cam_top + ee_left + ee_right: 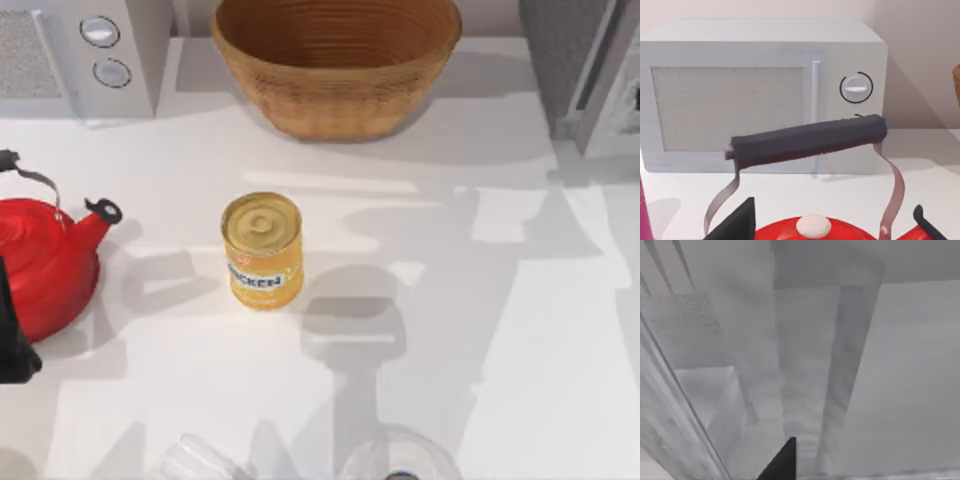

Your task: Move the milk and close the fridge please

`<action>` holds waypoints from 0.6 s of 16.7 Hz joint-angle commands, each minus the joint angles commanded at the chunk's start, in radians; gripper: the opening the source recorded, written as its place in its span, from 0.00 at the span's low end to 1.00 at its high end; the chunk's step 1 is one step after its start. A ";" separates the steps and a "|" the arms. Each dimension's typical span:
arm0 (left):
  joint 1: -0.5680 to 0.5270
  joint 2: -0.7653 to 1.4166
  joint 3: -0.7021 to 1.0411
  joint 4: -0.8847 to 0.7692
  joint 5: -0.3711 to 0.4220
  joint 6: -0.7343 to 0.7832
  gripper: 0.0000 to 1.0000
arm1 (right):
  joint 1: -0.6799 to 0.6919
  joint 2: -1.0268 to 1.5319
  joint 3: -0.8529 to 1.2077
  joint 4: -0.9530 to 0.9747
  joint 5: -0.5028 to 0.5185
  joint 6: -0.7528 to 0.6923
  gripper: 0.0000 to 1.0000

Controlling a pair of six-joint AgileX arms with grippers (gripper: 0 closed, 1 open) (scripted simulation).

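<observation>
Step in hand: judging by the right wrist view, the right arm is working at the fridge (575,60), so the door-closing part seems to be under way.
Fridge: it is standing at the far right corner of the surface (470,300); its pale door (612,85) is angling away from the speckled side panel, so it is looking ajar rather than shut.
Right hand (785,462): it is pointing into pale grey panels close up, most likely the fridge's door and inner walls; whether it is released or clenched I cannot tell.
Milk: I cannot tell where the carton is standing, nor whether it is already moved.
Left hand (832,225): it is hanging released at the surface's left edge, over the red kettle (40,265), grasping nothing and facing the microwave (765,95).
Other things: the yellow chicken can (262,250) is standing mid-surface, well apart from the fridge, and the woven basket (335,70) is sitting at the far edge.
Next move: probably the right hand is needing to get behind the door's free edge and push it flush with the fridge body, while avoiding the basket.
</observation>
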 joint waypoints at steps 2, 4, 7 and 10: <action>0.000 0.000 0.000 0.000 0.000 0.000 1.00 | 0.000 0.000 0.000 0.000 0.000 0.000 1.00; 0.000 0.000 0.000 0.000 0.000 0.000 1.00 | -0.012 0.005 -0.002 -0.002 0.004 -0.004 1.00; 0.000 0.000 0.000 0.000 0.000 0.000 1.00 | -0.011 0.040 0.029 -0.014 0.005 -0.006 1.00; 0.000 0.000 0.000 0.000 0.000 0.000 1.00 | -0.010 0.129 0.126 -0.038 0.004 -0.003 1.00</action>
